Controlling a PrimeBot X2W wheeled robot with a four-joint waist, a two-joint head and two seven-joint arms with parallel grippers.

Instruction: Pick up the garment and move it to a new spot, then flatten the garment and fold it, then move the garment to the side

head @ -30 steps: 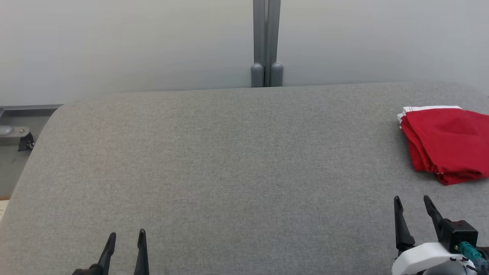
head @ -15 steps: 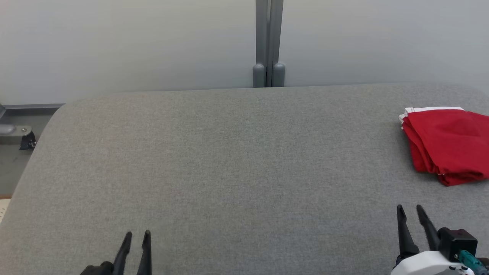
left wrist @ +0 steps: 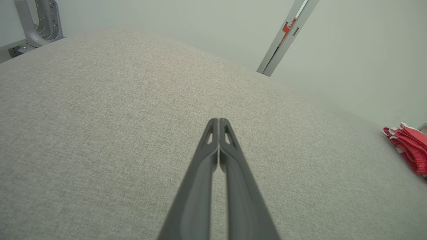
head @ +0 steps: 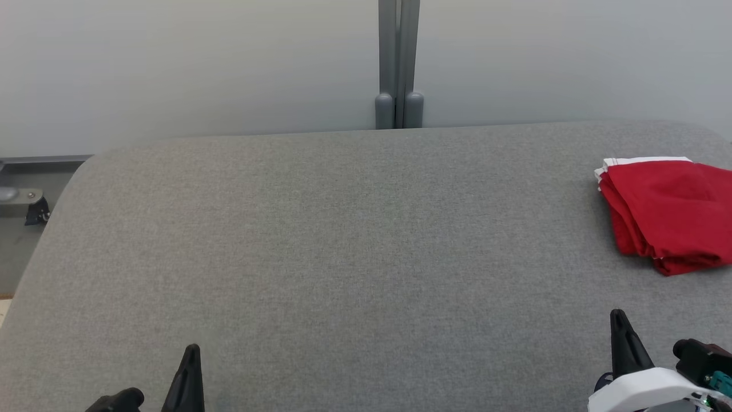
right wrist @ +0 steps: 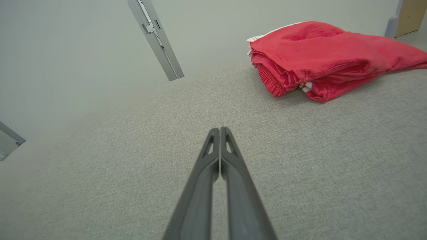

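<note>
The garment [head: 669, 212] is red with white trim and lies folded in a compact stack at the right side of the grey table [head: 343, 240]; the right wrist view has the garment [right wrist: 320, 56] ahead and to the right, and the left wrist view catches the garment [left wrist: 408, 146] at its right edge. My left gripper [head: 191, 350] sits at the lower left, shut and empty, its fingers [left wrist: 218, 123] pressed together over bare cloth. My right gripper [head: 619, 316] is shut and empty too, tips [right wrist: 219, 130] touching, a short way in front of the garment.
A grey post [head: 398, 63] stands against the pale wall behind the table's far edge. A metal bracket [head: 23, 203] sits off the table's left edge. Most of the grey tabletop between the grippers and the far edge is bare fabric.
Both grippers have closed from wide open to fully shut with nothing between the fingers. The garment has not moved.
</note>
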